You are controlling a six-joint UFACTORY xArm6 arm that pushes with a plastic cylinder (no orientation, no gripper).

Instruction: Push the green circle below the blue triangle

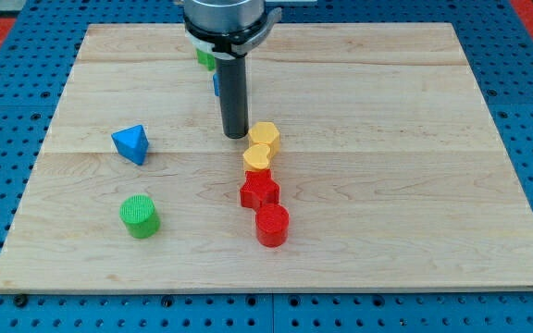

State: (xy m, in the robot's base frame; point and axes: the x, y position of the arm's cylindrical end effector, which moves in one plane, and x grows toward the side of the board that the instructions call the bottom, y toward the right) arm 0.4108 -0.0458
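Green circle [139, 215] sits toward the board's [405, 222] bottom-left corner, already just below the blue triangle [130, 143], slightly to its right. Further right, my tip [235, 136] rests near the board's middle, touching nothing; it has no jaws and holds nothing. Beside it runs a column of yellow blocks [261, 145] and red blocks [264, 207]. I judge only a small leftward nudge remains.
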